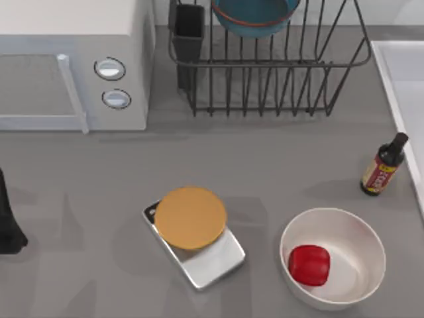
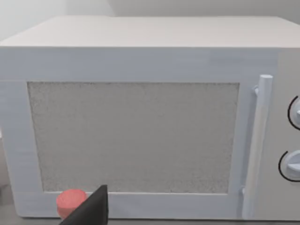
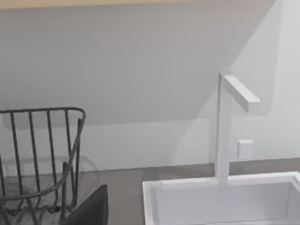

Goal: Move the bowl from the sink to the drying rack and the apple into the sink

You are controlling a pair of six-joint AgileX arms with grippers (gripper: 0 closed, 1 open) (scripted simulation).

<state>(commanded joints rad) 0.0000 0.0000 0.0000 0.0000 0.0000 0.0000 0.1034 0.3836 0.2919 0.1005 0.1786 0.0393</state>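
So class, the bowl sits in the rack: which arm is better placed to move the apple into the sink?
Probably the right. The apple lies in the white bowl at the table's right, near the sink. The left arm sits at the far left.

White bowl (image 1: 361, 232) walls ring the apple (image 1: 309, 265); above lies open.

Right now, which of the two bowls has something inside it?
The larger plain white bowl at the table's front right: the glossy red apple sits in it. The teal-blue bowl with the orange-red rim rests in the dark wire drying rack.
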